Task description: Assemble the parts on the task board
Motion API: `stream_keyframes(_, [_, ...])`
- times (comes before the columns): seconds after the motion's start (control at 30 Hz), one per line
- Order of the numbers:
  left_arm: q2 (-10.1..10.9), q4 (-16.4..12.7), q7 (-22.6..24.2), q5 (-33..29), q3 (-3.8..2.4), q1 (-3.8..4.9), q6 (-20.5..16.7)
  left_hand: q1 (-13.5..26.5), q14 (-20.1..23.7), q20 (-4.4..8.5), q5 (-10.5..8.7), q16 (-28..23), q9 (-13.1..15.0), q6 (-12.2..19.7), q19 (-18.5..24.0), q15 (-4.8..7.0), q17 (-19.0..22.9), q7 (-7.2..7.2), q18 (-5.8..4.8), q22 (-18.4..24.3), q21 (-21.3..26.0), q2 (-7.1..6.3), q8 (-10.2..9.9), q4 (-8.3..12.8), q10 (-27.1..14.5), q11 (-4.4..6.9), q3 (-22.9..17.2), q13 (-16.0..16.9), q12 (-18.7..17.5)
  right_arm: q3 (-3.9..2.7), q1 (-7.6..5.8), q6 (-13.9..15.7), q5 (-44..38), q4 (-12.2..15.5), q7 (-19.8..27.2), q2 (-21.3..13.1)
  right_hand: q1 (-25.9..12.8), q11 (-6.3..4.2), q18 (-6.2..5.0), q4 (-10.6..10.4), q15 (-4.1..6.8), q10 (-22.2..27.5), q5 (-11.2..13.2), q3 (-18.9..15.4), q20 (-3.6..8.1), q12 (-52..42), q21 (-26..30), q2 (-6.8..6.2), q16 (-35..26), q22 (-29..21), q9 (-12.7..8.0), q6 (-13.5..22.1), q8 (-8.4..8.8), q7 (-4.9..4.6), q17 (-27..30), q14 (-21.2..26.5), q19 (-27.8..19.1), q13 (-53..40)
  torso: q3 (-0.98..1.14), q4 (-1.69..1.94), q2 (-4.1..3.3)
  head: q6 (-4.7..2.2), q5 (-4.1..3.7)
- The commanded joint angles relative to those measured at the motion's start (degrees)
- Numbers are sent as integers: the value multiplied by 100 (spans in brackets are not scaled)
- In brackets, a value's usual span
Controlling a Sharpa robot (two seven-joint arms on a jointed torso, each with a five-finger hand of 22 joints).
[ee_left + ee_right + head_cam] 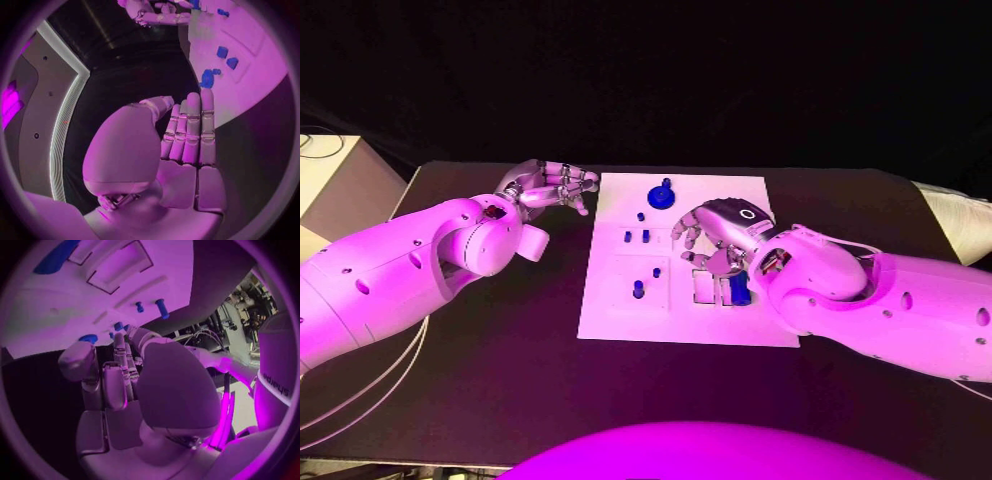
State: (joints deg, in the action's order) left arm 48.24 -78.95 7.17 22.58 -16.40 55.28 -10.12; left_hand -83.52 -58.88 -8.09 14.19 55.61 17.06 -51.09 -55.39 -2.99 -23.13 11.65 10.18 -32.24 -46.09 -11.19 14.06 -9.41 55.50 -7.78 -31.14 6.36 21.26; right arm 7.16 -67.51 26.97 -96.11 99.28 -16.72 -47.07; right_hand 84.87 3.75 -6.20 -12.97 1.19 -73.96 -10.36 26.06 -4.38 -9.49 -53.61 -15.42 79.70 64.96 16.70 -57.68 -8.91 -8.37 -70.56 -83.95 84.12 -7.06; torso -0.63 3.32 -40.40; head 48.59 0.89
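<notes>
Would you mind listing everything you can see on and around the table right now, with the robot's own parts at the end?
Task board: one, white plate, middle of the black table.
Round part: one, blue, the largest piece, near the far edge of the board.
Small parts: several, blue, scattered over the left half of the board; exact count hard to tell.
Block part: one, blue, in a recess on the board's near right side, beside the right arm.
Table: one, black, under the board.
Box: one, pale, off the table's far left corner.
Left hand: silver, at the board's far left corner, holding nothing.
Right hand: silver, over the middle of the board, fingers pointing down; whether it holds a part cannot be told.
</notes>
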Motion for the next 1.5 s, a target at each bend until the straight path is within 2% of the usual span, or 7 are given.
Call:
stream_keyframes(0.03, [6, -23, 139, -72, -4, -43, -46, -48, -39, -6, 12, -20, -6, -35, -50, -12, 6, -6, 39, 6, 21, 22, 32, -16, -50, 3, 3, -6, 27, -21, -140, -15, 2099, -33, 643, -224, -75, -205, 18, -2, 144, -647, -100, -35, 127, -532, -305, -61, 152, 219, 84, -174, -164, 138, -244, -293, 182, -374, 6, -2, 11, -73, -101])
stream_keyframes(0.1, [11, -29, 147, -78, -4, -72, -49, -48, -39, -6, 12, -20, -6, -35, -50, -12, 6, -6, 39, 6, 21, 22, 32, -16, -50, 3, 3, -6, 27, -31, -216, -199, 2691, -61, 682, -405, -236, -297, 36, 17, 239, -821, -378, -250, 226, -1976, -362, -70, 181, 269, 172, -215, -280, 252, -267, -306, 210, -1760, 10, -1, 19, -104, -151])
stream_keyframes(0.13, [11, -29, 150, -80, -4, -80, -51, -48, -39, -6, 12, -20, -6, -35, -50, -12, 6, -6, 39, 6, 21, 22, 32, -16, -50, 3, 3, -6, 27, -34, -239, -266, 2872, -68, 668, -479, -342, -304, 76, 21, 252, -546, -409, -394, 266, -5069, -537, 95, 276, 420, 349, -109, -431, 262, -405, -336, 239, -5007, 11, -3, 22, -119, -167])
stream_keyframes(0.3, [14, -28, 190, -101, -5, -121, -58, -39, -37, -7, 11, -22, -8, -30, -47, -14, 8, -6, 37, 8, 24, 19, 31, -25, -45, 3, 9, -6, 33, -42, -319, -763, 3485, -97, 249, -883, -783, -272, 221, -326, 203, -1424, -493, -693, 227, -7787, -1485, 258, 717, 1106, 732, 37, -734, 258, -1221, -483, 355, -7987, 26, -10, 33, -168, -235])
stream_keyframes(0.7, [47, -112, 355, -192, -5, -170, -34, -14, -33, -11, 9, -25, -13, -19, -42, -17, 11, -8, 36, 14, 34, 1, 26, -46, -44, 3, 27, -7, 40, 18, -336, -1345, 3548, 228, -1075, -1471, -1543, -328, 314, -377, 245, -1604, -700, -1323, 249, -8051, -2079, 427, 932, 1545, 1081, 14, -989, 335, -1687, -557, 391, -8294, 41, -52, 41, -178, -335])
stream_keyframes(1.17, [79, -216, 340, -207, -5, -180, -43, -14, -33, -11, 9, -25, -13, -19, -42, -17, 11, -8, 36, 14, 34, 1, 26, -46, -44, 3, 27, -7, 40, 136, -157, -1209, 3377, 469, -1867, -1472, -1993, -415, 317, -394, 312, -1604, -1088, -2713, 293, -8051, -2142, 698, 946, 1642, 1346, -100, -1187, 442, -1723, -561, 362, -8294, 34, -48, 45, -144, -372])
stream_keyframes(1.5, [89, -230, 292, -208, -5, -181, -36, -6, -33, -13, 11, -25, -15, -19, -41, -17, 12, -9, 37, 20, 42, 4, 28, -60, -46, 4, 30, -9, 43, 149, -98, -1128, 3363, 465, -1977, -1320, -2070, -439, 320, -400, 331, -1604, -1010, -3021, 307, -8051, -2156, 776, 947, 1662, 1423, -134, -1279, 471, -1725, -561, 361, -8294, 33, -37, 41, -135, -394])
